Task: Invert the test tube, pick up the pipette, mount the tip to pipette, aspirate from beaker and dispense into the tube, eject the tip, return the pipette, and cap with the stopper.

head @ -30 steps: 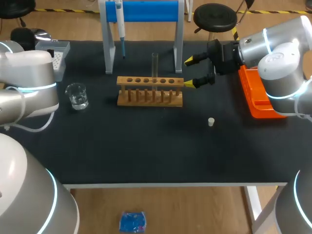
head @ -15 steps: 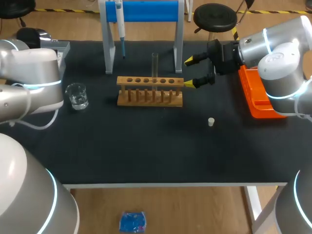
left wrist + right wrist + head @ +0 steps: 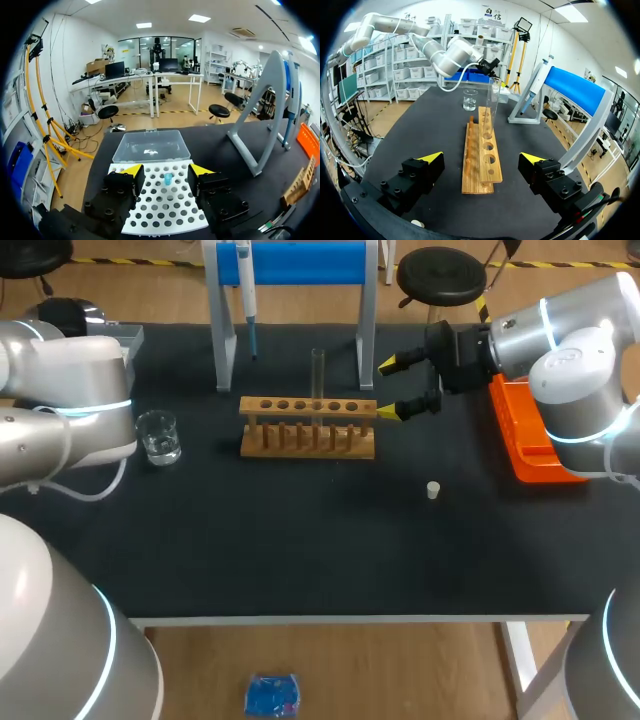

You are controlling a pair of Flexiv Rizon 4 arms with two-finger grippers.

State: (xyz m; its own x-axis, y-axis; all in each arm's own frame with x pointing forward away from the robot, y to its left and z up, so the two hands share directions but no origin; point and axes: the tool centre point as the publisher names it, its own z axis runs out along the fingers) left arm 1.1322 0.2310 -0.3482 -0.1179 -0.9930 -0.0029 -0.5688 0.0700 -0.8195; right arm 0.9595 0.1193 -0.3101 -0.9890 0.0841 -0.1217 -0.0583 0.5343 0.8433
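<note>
Left gripper: Your left fingers are about half open and hold nothing. They hang over the tip box.
Tip box: It is a white plate full of holes. You can see one small blue tip in it, right under the fingers.
Beaker: It is glass with a little clear liquid, and it sits close by your left arm. A bump could spill it.
Pipette: It hangs on the blue stand at the back. It looks light and hard. Take it by the thick top part, not the thin end.
Test tube: It stands up straight in the wooden rack. It is thin glass, so it is likely slippery and easy to break. Hold the bare part above the rack, softly.
In the way: The stand's legs are just behind the rack, so lift the tube straight up.
Right gripper: It is wide open and empty, just beside the rack's right end.
Stopper: It is tiny and pale, alone on the mat.
Orange tray: It sits under your right arm.
</note>
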